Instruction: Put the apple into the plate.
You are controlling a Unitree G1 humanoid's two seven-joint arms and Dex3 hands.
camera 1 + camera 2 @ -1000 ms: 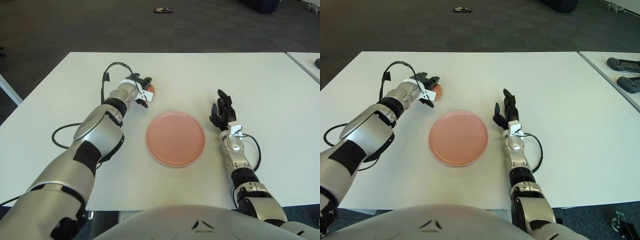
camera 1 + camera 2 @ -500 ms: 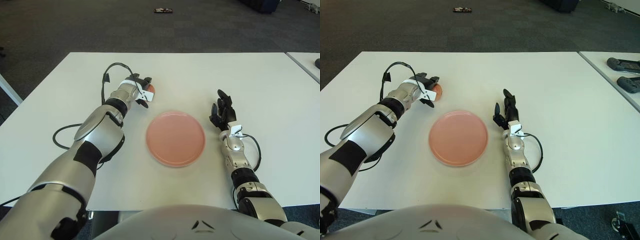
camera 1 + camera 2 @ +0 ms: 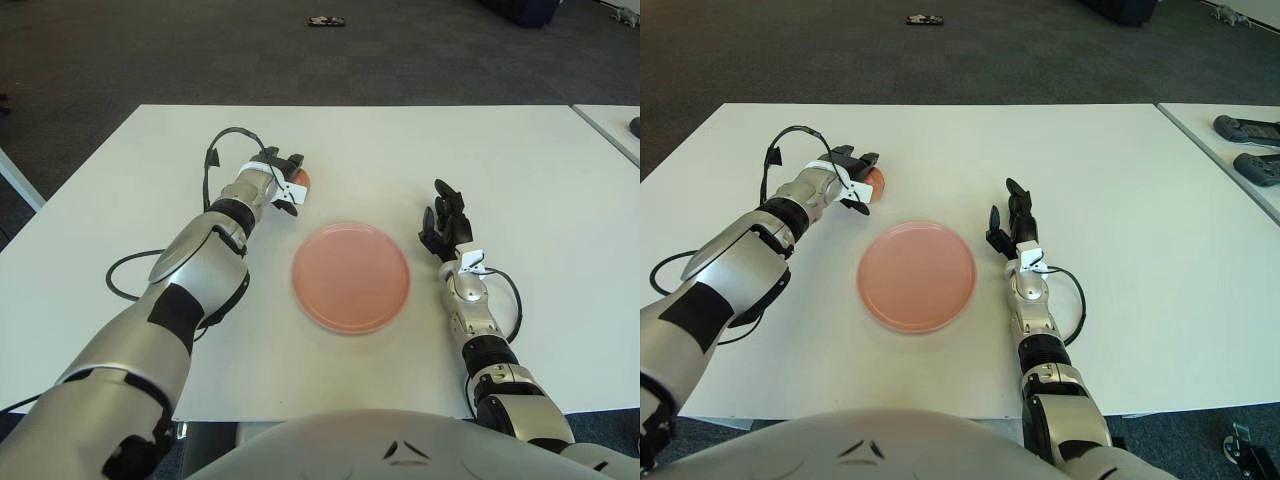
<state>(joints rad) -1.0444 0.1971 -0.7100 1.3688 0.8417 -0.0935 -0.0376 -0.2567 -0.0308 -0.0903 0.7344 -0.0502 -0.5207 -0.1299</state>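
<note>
Almost nothing is changed since the earlier frames. The apple [image 3: 301, 178] is at the open fingers of the left robot hand [image 3: 283, 180] on the tabletop [image 3: 520, 160], beyond the plate [image 3: 351, 277]. The right robot hand [image 3: 443, 228] is rested open.

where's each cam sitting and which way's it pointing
Left eye view: on the robot's head, looking forward and down at the white table; shows both arms, the left hand at the apple, and the right hand resting right of the pink plate.
Right eye view: same head, slightly to the right, same direction; also shows controllers on a second table.
Shared: table, plate, apple, both hands, chest edge at bottom.
</note>
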